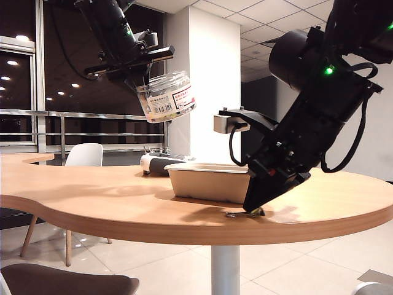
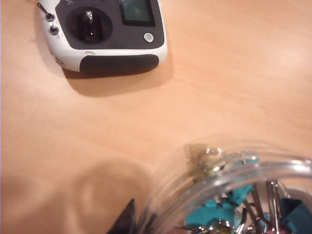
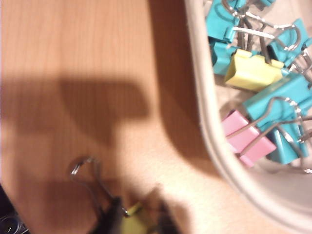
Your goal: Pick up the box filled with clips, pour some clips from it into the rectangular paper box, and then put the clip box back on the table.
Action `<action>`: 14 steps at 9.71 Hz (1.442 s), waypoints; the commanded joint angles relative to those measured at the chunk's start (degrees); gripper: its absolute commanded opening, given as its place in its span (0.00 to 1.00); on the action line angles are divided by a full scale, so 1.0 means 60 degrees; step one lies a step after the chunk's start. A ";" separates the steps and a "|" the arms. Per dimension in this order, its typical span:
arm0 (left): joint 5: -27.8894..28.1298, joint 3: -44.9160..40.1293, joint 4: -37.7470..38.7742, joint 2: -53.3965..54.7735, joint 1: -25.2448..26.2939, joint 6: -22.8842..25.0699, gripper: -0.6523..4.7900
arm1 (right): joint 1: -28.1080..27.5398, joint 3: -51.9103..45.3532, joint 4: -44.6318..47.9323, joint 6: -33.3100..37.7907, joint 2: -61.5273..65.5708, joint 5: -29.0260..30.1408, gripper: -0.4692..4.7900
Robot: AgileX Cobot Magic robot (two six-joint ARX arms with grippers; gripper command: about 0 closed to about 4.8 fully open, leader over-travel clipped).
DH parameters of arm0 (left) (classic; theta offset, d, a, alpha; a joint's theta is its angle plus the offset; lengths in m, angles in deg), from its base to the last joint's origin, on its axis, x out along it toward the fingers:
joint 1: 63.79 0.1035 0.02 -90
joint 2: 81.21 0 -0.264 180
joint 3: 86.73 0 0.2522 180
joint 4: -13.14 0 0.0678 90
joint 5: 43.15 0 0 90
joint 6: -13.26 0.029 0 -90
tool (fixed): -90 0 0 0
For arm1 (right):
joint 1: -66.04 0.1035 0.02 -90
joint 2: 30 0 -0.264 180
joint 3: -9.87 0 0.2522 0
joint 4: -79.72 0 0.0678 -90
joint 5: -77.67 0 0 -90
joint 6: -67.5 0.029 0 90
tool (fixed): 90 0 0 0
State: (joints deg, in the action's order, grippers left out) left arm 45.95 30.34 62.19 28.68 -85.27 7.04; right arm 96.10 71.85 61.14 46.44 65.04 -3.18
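Observation:
High above the table [image 1: 92, 196], my left gripper [image 1: 140, 81] is shut on the box filled with clips [image 1: 167, 95], a clear jar with a barcode label, held tilted. In the left wrist view the jar's rim [image 2: 219, 180] shows teal clips [image 2: 234, 209] inside, with one dark fingertip [image 2: 127, 222] beside it. The rectangular paper box [image 1: 206, 184] stands mid-table and holds teal, yellow and pink clips [image 3: 253, 70] behind its rim [image 3: 209, 131]. My right gripper [image 1: 252, 209] is down at the table beside that box, its jaws [image 3: 139, 222] shut on a stray yellow clip [image 3: 132, 223] with a wire handle.
A dark grey and white remote controller [image 2: 107, 34] lies on the table behind the paper box [image 1: 156, 165]. A white chair [image 1: 83, 155] stands beyond the far edge. The table's curved front edge runs just below my right gripper.

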 commanded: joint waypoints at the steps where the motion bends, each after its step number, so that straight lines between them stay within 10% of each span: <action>1: -0.0062 0.0051 -0.0193 -0.0051 0.0000 -0.0040 0.11 | 0.0015 -0.0058 -0.0291 -0.0033 0.0073 -0.0124 0.22; 3: -0.0062 0.0051 -0.0189 -0.0051 0.0000 -0.0036 0.11 | 0.0015 -0.0033 -0.0222 -0.0029 0.0040 -0.0117 0.24; 6: -0.0066 0.0051 -0.0193 -0.0047 0.0000 -0.0036 0.11 | 0.0000 0.0240 -0.0091 0.0040 -0.0623 -0.0452 0.61; 14: -0.0069 0.0051 -0.0189 -0.0047 0.0000 -0.0036 0.11 | -0.0106 0.1086 0.0062 0.0291 -0.1330 -0.0765 0.61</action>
State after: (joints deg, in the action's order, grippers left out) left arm 45.84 30.34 62.08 28.68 -85.27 7.04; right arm 95.56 77.41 60.74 47.97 57.61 -7.79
